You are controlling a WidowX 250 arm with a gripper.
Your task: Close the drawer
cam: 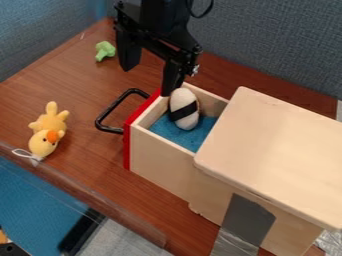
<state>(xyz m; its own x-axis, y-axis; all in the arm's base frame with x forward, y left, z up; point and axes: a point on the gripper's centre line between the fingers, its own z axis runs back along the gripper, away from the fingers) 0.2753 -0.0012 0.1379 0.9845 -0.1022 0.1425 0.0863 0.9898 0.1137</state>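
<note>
The black gripper [147, 82] hangs open at the upper middle, its fingers spread apart. One finger points down just behind the drawer's red front near its far corner; the other is farther left, over the brown table. The wooden drawer [161, 162] stands pulled out to the left of its box [274, 150]. Its red front [127, 145] carries a black loop handle [110, 108]. Inside, on a blue lining [177, 132], lies a white oval toy [184, 108] with a black band. Whether the nearer finger touches the drawer or toy, I cannot tell.
A yellow duck toy [49, 130] lies on the brown table [87, 85] at the left, and a green toy [104, 50] sits farther back. Grey partition walls [280, 45] rise behind. Grey tape [247, 222] runs down the box's near side.
</note>
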